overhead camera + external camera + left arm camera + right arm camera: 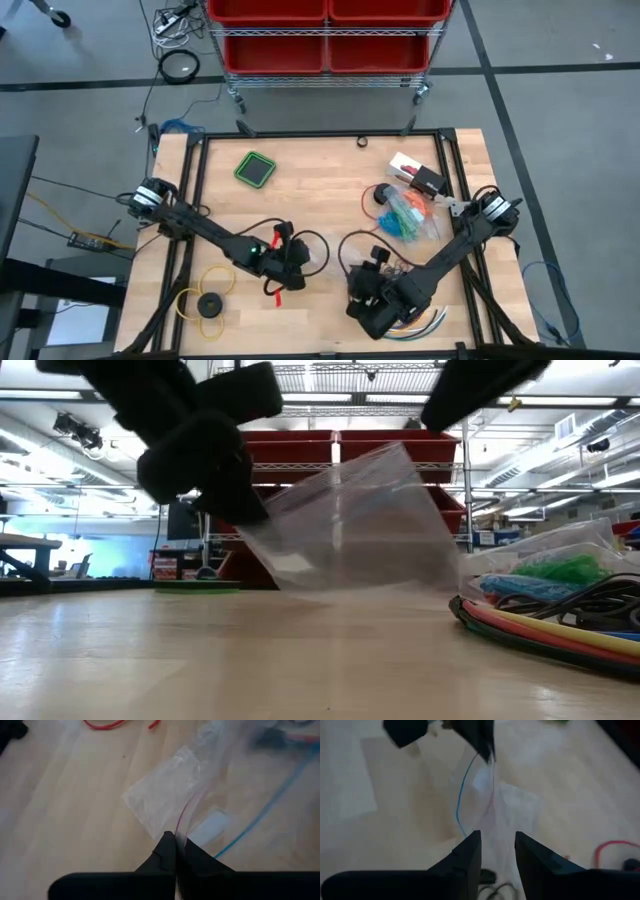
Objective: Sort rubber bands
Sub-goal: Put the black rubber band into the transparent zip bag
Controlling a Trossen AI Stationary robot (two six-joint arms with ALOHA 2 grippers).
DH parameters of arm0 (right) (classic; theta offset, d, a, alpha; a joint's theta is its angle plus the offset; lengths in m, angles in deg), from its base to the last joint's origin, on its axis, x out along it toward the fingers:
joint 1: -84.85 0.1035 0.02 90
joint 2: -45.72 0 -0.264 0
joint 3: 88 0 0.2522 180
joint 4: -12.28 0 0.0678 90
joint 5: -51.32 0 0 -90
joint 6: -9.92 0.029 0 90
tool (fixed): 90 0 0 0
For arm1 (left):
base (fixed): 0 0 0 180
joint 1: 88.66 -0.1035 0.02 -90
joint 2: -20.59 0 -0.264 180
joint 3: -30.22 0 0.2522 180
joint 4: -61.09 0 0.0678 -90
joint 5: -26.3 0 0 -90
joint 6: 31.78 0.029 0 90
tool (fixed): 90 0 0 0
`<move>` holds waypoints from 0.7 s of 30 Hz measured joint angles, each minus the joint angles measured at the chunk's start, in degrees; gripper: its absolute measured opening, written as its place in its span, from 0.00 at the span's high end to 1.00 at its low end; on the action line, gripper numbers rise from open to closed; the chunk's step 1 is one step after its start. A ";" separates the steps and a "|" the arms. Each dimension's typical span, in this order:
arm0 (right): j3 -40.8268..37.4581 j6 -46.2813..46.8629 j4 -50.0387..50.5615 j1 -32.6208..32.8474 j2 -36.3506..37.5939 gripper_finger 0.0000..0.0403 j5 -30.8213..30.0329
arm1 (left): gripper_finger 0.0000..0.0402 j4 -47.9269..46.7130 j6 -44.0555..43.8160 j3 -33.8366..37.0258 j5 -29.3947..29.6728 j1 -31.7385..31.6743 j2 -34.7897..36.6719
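On the wooden surface (330, 190) we see a clear zip bag (165, 795) held up between both arms. The left gripper (176, 851) has its jaws clamped on the bag's edge; the right gripper (497, 845) stands parted around it, perhaps touching. The rubber bands (408, 215) lie bunched near the right edge.

table: light wood top (320, 190), black frame around the edges
green pad: square, dark centre (256, 168), far-left part of the table
yellow ring: black disc on it (209, 303), near-left corner
red cable: thin (278, 290), just right of the yellow ring
multicoloured cables: long, curved (560, 632), near-right edge
red bins: on a wire shelf (327, 35), beyond the table's far edge
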 joint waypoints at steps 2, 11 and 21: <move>-1.50 1.39 -1.70 0.77 0.00 0.73 0.00 | 1.00 2.38 -0.23 1.22 -0.18 0.21 0.02; -6.54 8.89 -2.71 1.64 0.00 0.74 11.18 | 1.00 9.92 2.35 1.97 6.22 0.74 0.09; -15.16 7.17 -17.63 0.70 0.00 0.74 22.63 | 1.00 12.67 5.40 1.97 13.55 0.74 0.10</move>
